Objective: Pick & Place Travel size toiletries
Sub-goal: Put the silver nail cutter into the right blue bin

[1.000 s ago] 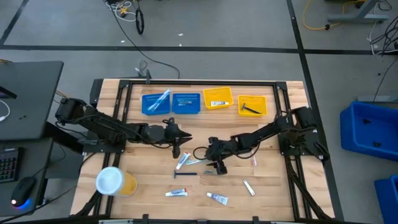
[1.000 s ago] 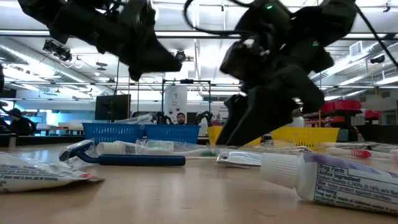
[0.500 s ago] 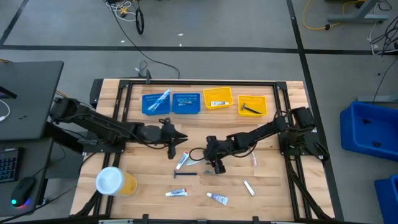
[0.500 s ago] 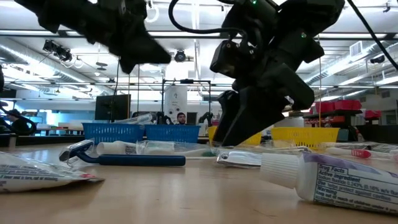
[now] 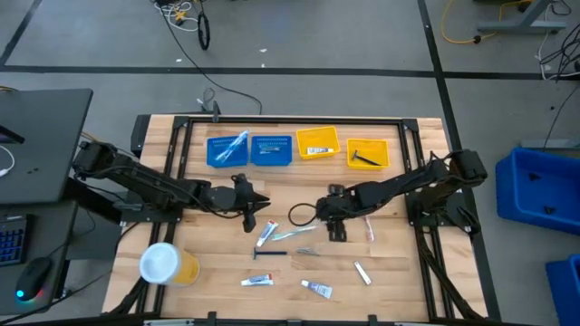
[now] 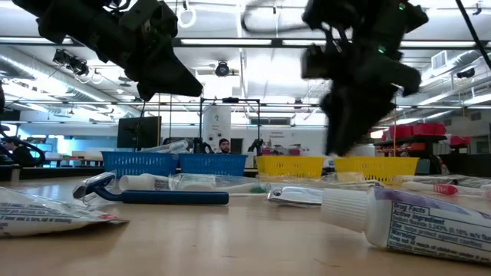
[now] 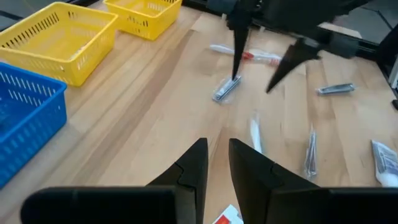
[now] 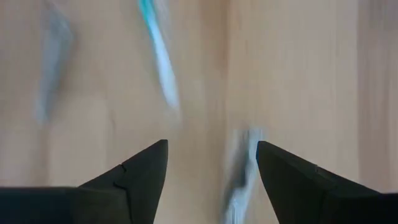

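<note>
The toiletries lie scattered on the near half of the wooden table: a white toothpaste tube (image 5: 265, 234), a teal toothbrush (image 5: 294, 233), a dark-handled razor (image 5: 272, 253), a silvery nail clipper, a red-and-white toothbrush (image 5: 369, 228) and more tubes nearer the front. My right gripper (image 5: 335, 228) hovers open mid-table, right of the teal toothbrush; its wrist view shows a blurred silvery nail clipper below the gap. My left gripper (image 5: 260, 210) is shut, empty, above the toothpaste tube. The left wrist view shows the right gripper's fingers (image 7: 239, 43) standing over a silvery nail clipper.
Two blue trays (image 5: 228, 150) (image 5: 271, 149) and two yellow trays (image 5: 317, 143) (image 5: 368, 153) line the far edge; one blue tray holds a toothbrush, one yellow tray a dark razor. A yellow tub with a white lid (image 5: 168, 264) stands near left. A black cable loop (image 5: 301, 215) hangs from my right arm.
My right gripper has risen from just above the table and moved toward the table's right edge, away from the razor and toothbrush. My left gripper has drawn back a little toward the left. The toiletries lie where they were.
</note>
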